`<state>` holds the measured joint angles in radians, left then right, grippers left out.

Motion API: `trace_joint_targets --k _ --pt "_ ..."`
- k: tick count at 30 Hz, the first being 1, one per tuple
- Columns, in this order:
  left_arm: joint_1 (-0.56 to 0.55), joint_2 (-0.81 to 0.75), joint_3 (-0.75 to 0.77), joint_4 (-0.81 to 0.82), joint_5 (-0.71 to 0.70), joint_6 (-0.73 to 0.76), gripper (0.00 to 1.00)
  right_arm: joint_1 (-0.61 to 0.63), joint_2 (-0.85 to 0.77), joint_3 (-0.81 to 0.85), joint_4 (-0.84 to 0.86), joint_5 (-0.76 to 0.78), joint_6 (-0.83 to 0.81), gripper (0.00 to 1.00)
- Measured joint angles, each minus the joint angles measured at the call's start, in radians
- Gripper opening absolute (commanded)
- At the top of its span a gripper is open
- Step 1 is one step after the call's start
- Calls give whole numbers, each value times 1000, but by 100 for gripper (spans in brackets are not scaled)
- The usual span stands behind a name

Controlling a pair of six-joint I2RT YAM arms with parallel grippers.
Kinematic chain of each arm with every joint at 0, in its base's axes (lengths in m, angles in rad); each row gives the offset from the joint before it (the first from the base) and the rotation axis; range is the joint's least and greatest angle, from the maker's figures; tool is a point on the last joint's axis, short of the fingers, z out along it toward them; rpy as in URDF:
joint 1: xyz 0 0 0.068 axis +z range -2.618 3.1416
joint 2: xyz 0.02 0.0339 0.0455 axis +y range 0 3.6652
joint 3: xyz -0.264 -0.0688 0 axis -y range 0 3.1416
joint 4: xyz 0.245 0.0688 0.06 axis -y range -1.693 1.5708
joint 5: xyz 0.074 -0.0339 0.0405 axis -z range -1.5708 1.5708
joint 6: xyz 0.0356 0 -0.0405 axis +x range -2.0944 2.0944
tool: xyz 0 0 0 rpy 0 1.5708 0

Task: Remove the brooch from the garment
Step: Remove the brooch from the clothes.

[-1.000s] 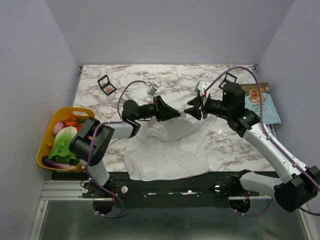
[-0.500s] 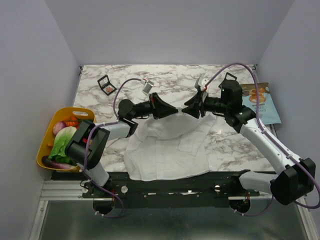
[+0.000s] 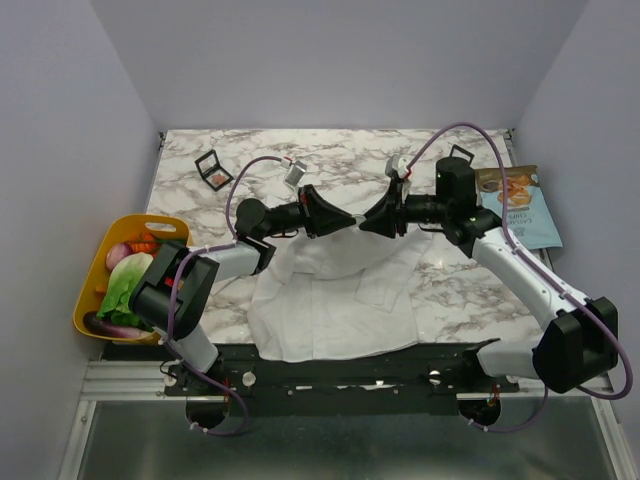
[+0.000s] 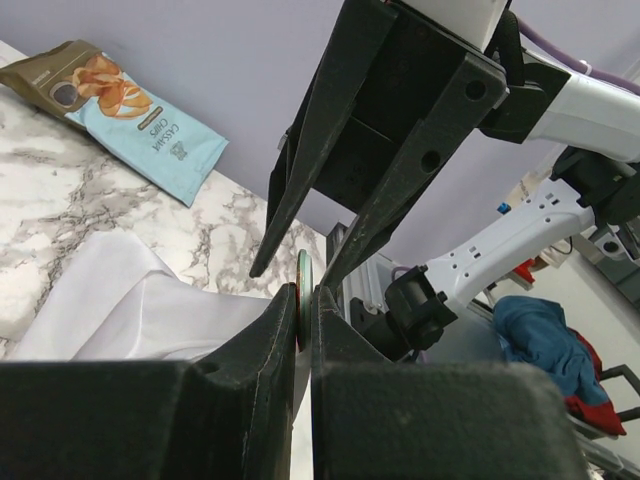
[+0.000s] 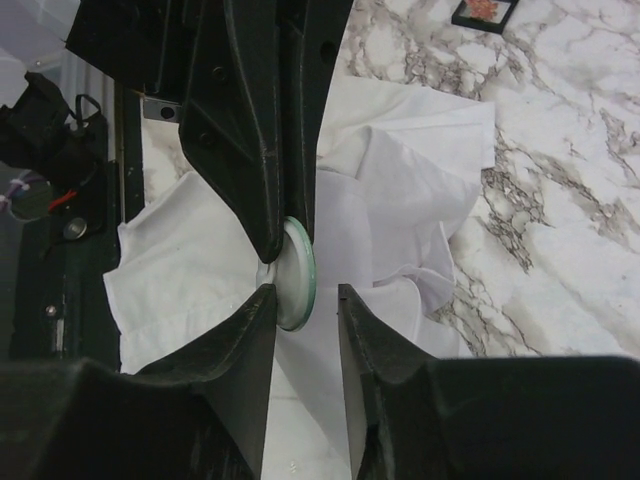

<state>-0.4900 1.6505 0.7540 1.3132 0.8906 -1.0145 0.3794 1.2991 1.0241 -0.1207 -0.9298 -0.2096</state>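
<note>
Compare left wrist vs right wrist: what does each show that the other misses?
Left wrist only: blue-and-brown chip bag, blue cloth in the background. Right wrist only: black square makeup palette. Both: small round green-rimmed brooch pinched in the left gripper, right gripper open astride it, white thin-fabric shirt, marble table.

You've got a marble table with a black palette near its far-left corner. A second palette sits near the far-right one, partly hidden. A blue chip bag lies flat at the right edge. At the left edge sits a yellow basket holding lettuce, an eggplant and other vegetables. Beyond the table, your left wrist view catches a blue cloth.
</note>
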Motion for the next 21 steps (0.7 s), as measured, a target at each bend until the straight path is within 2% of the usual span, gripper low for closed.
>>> trace_joint_targets --k 2,5,11,13,16,17,21 --pt "0 0 0 -1 0 0 7 0 5 0 0 -12 3 32" --pt "0 0 0 -2 -1 0 7 -1 5 0 0 -22 8 23" --pt "-1 0 0 1 1 5 8 -10 8 2 1 -45 25 1" --pt "-1 0 0 1 4 6 8 -13 14 3 2 -60 29 1" --pt "-1 0 0 2 7 8 15 -16 19 5 3 -76 30 1" --pt "-1 0 0 2 8 8 24 -17 20 6 2 -82 30 1" --pt "-1 0 0 6 5 6 41 -19 24 21 -15 -88 26 1"
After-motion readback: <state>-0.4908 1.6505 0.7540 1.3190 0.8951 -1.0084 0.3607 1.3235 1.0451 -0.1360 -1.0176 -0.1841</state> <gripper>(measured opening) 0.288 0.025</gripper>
